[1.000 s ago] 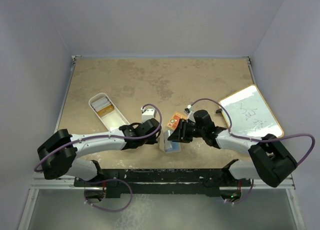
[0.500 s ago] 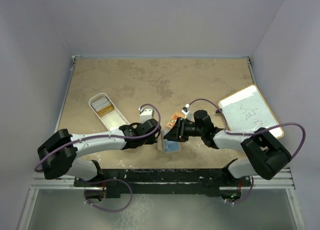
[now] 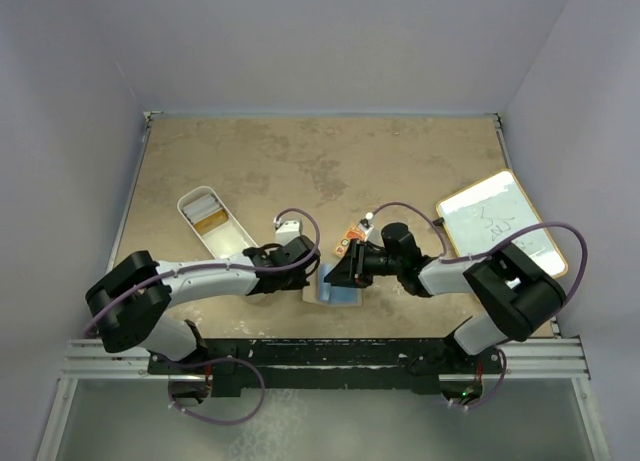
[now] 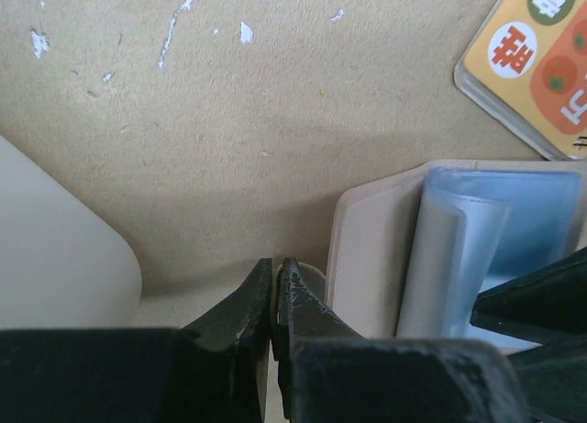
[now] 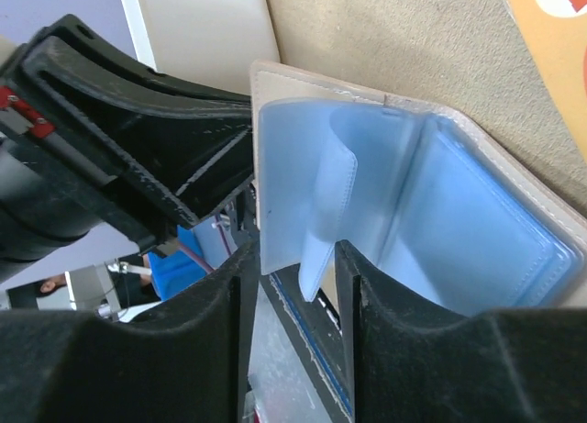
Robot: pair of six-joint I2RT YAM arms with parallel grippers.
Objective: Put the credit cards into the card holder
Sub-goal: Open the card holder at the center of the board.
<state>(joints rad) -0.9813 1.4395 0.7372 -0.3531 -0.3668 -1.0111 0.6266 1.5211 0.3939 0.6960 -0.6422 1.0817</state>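
card holder (image 5: 459, 212) at right end effector (image 5: 292, 258)

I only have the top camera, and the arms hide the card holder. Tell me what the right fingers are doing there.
Observer: On the right wrist view the right fingers stand apart. One loose clear-blue sleeve of the card holder hangs between them, not pinched.
Operator: Now report the left side.
Observer: The left wrist view shows the left fingers shut, right at the holder's beige cover. I cannot tell whether they pinch it.
Operator: Check the sleeves for cards.
Observer: No card shows in the sleeves that the right wrist camera sees.
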